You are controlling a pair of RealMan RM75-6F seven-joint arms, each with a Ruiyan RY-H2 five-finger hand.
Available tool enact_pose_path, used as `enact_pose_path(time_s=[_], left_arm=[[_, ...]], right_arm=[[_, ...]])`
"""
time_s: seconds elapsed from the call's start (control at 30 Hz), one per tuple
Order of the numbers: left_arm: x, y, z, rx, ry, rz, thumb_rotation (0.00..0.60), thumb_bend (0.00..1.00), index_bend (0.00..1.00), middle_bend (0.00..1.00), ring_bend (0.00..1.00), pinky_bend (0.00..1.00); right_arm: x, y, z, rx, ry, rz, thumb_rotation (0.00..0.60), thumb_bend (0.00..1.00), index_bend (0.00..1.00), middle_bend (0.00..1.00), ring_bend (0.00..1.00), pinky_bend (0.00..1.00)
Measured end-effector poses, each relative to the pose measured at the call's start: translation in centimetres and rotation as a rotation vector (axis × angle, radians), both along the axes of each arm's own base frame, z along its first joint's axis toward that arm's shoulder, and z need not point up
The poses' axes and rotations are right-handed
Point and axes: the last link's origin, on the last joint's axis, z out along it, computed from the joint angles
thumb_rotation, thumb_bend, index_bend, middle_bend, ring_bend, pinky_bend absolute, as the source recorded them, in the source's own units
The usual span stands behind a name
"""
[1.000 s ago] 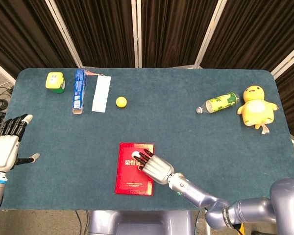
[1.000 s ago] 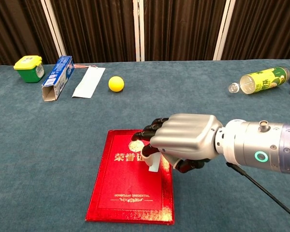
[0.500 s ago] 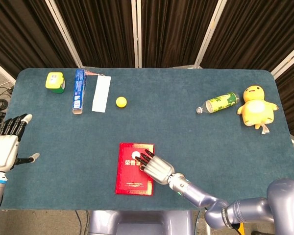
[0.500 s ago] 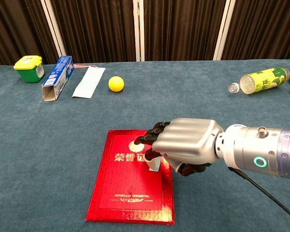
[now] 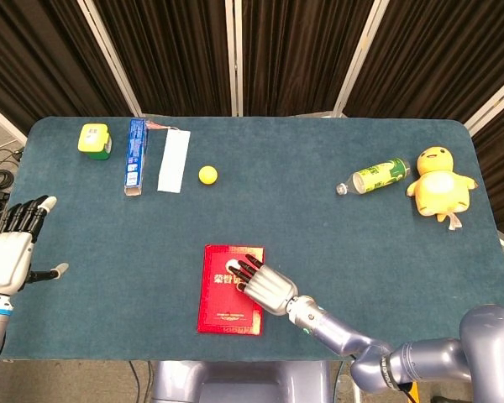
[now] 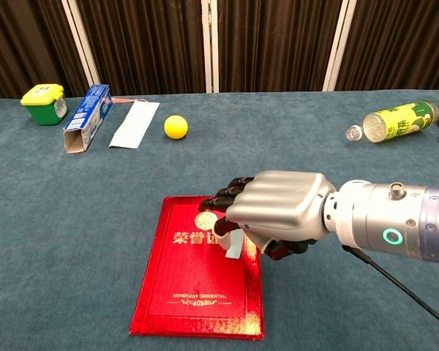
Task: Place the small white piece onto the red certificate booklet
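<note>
The red certificate booklet (image 5: pixel 223 315) (image 6: pixel 190 292) lies flat near the table's front edge. My right hand (image 5: pixel 265 287) (image 6: pixel 278 212) hovers over its upper right part, knuckles up, fingers curled down toward the cover. The small white piece (image 5: pixel 233 269) (image 6: pixel 234 246) shows under those fingers, lying on the cover. My left hand (image 5: pixel 8 252) hangs off the table's left edge with its fingers spread and nothing in it; the chest view does not show it.
Along the back left lie a yellow-green box (image 5: pixel 93 138), a blue carton (image 5: pixel 135 156), a white strip (image 5: pixel 173 160) and a yellow ball (image 5: pixel 207 175). At the back right are a green bottle (image 5: pixel 376 176) on its side and a yellow plush duck (image 5: pixel 439 185).
My right hand dipped slightly toward the front right half a second ago and has come back up and left, while the white piece stayed in place on the cover. The left hand has not moved.
</note>
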Motion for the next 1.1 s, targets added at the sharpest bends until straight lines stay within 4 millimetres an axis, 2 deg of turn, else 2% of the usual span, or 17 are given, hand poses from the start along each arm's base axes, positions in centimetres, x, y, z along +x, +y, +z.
enact_pose_path(time_s=[0.57, 0.9, 1.1], left_arm=[[0.0, 0.0, 0.0, 0.001, -0.001, 0.0, 0.6, 0.0, 0.0, 0.0, 0.0, 0.0], [0.0, 0.0, 0.0, 0.0, 0.0, -0.001, 0.6, 0.0, 0.0, 0.0, 0.0, 0.0], [0.1, 0.0, -0.1, -0.002, -0.001, -0.001, 0.6, 0.0, 0.0, 0.0, 0.0, 0.0]], right_arm=[[-0.3, 0.2, -1.3, 0.003, 0.037, 0.015, 0.6, 0.98, 0.36, 0.0, 0.0, 0.0], [0.3, 0.3, -0.6, -0.003, 0.007, 0.017, 0.6, 0.98, 0.36, 0.0, 0.0, 0.0], [-0.1, 0.5, -0.3, 0.0, 0.018, 0.024, 0.6, 0.98, 0.36, 0.0, 0.0, 0.0]])
